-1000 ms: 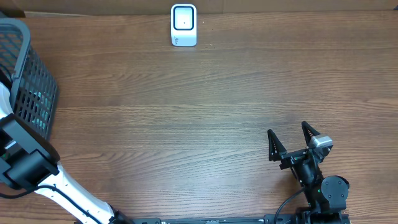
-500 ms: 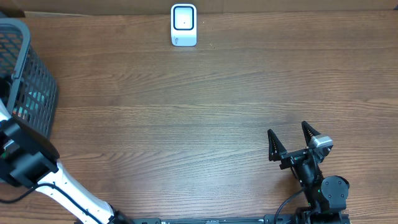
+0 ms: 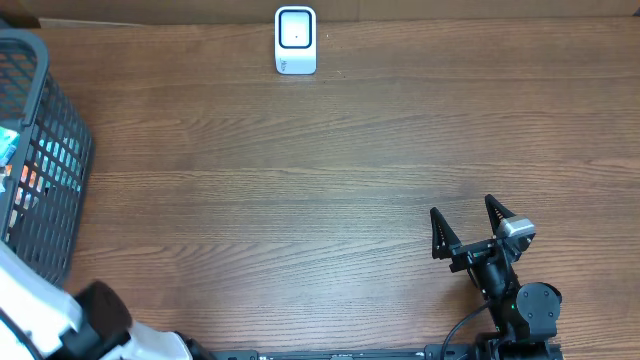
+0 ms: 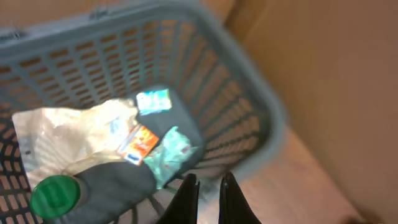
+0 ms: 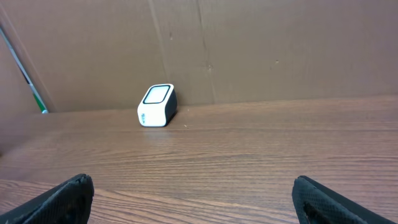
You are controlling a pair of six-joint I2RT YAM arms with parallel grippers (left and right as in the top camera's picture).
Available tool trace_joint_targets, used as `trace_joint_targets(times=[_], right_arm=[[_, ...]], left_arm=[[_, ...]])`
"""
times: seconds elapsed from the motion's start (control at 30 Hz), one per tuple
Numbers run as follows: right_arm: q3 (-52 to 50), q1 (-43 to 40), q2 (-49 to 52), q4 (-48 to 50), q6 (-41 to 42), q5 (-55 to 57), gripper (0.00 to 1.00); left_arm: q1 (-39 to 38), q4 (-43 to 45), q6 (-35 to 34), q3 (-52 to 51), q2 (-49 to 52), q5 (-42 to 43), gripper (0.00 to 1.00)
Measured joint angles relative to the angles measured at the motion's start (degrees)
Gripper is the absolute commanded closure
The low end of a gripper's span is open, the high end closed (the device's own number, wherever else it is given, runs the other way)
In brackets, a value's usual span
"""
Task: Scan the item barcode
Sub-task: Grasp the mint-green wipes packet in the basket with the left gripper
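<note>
The white barcode scanner [image 3: 295,40] stands at the table's far edge, and the right wrist view shows the scanner [image 5: 157,106] upright against the brown wall. Several items lie in the grey basket [image 4: 205,74]: a small jar with a green cap [image 4: 93,190], a white bag [image 4: 56,134], teal packets [image 4: 171,152] and an orange packet [image 4: 140,142]. My left gripper [image 4: 208,178] hangs shut and empty above the basket's near rim. My right gripper [image 3: 466,228] rests open at the front right, nothing between its fingers.
The basket [image 3: 50,130] fills the table's left edge. My left arm's white link [image 3: 30,310] crosses the lower left corner. A brown cardboard wall [image 5: 249,50] backs the table behind the scanner.
My left arm has risen high above the basket, uncovering the packets inside. The right arm has not moved.
</note>
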Motion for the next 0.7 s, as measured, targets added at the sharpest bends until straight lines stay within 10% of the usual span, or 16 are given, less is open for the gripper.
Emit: trace_joint_targets(times=[0.17, 0.7], right_arm=[[0.0, 0.0, 0.0, -0.02, 0.02, -0.02, 0.0], [0.0, 0.0, 0.0, 0.0, 0.0, -0.02, 0.0]], left_arm=[[-0.35, -1.88, 0.31, 0.24, -1.6, 0.81, 0.39], [4.98, -2.01, -1.33, -7.52, 22.38, 1.05, 0.32]])
